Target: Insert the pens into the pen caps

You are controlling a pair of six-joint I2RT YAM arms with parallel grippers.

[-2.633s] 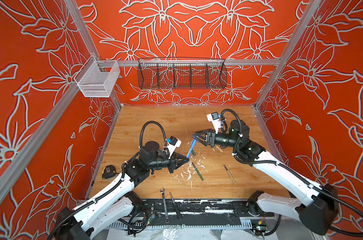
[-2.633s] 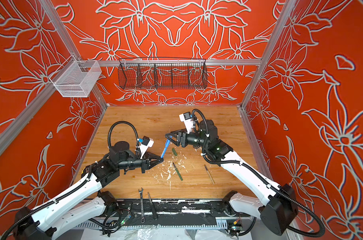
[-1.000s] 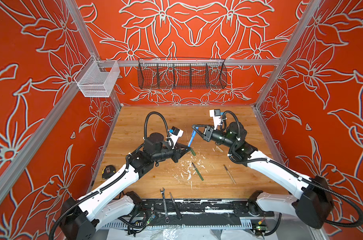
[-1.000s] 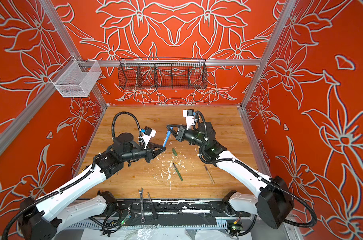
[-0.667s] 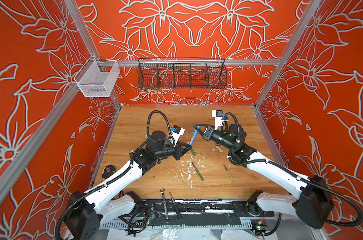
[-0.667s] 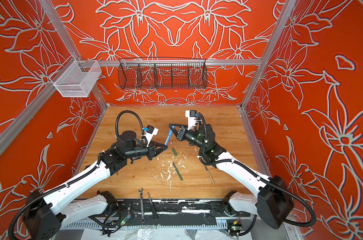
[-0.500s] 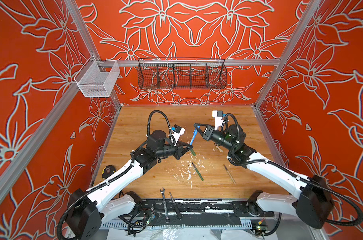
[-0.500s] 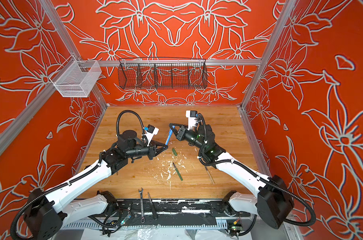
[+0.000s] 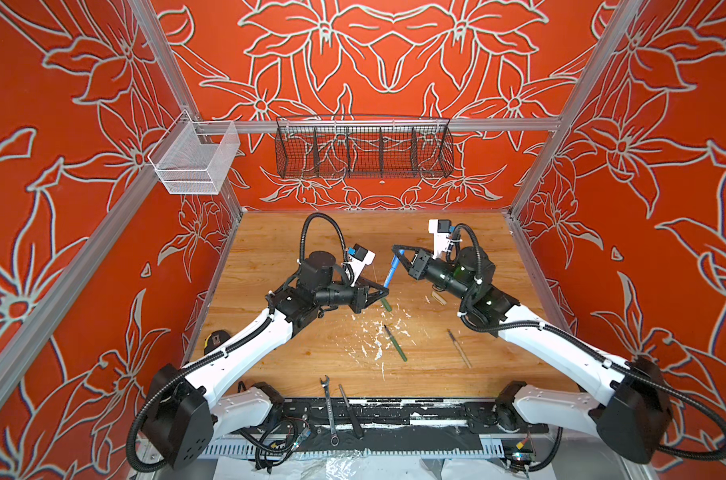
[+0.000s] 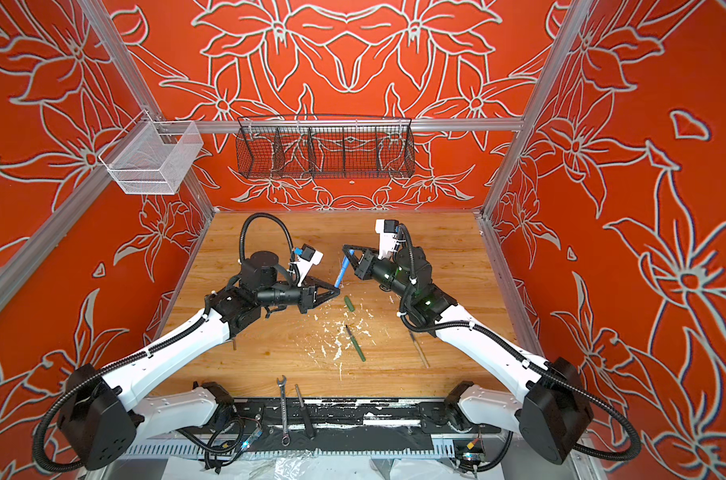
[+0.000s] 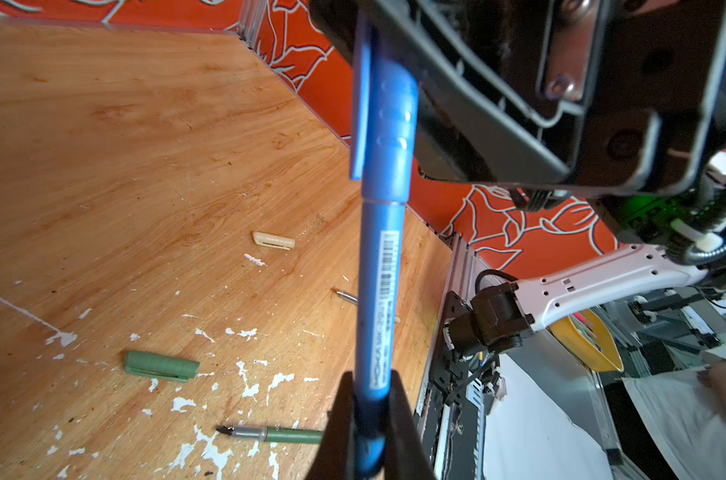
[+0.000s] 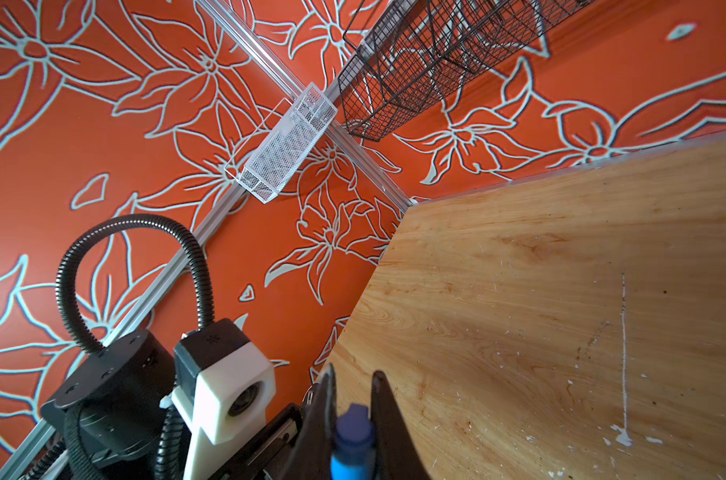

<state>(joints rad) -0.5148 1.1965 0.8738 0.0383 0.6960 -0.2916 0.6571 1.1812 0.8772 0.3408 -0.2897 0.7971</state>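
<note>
A blue pen [image 9: 390, 273] hangs tilted above the table's middle, held at both ends. My left gripper [image 9: 384, 291] is shut on its rear end [image 11: 371, 390]. The right gripper [image 9: 396, 249] is shut on the blue cap [image 12: 353, 430], which covers the pen's front end [image 11: 388, 124]. In both top views the two grippers face each other along the pen [image 10: 342, 272]. On the wood lie a green cap [image 9: 386, 304], a green pen [image 9: 396, 343], a tan cap [image 9: 438, 297] and a tan pen [image 9: 459, 349], all uncapped and apart.
A silver wrench [image 9: 329, 409] and a black slim tool [image 9: 350, 409] lie at the front edge. White flecks dot the wood near the green pen. A black wire basket [image 9: 363, 151] and a white mesh basket [image 9: 195, 160] hang on the walls. A yellow-and-black object [image 9: 216, 337] sits at the left edge.
Both grippers have shifted a little toward the back and right with the blue pen between them. Over the last half second they kept moving a little to the right.
</note>
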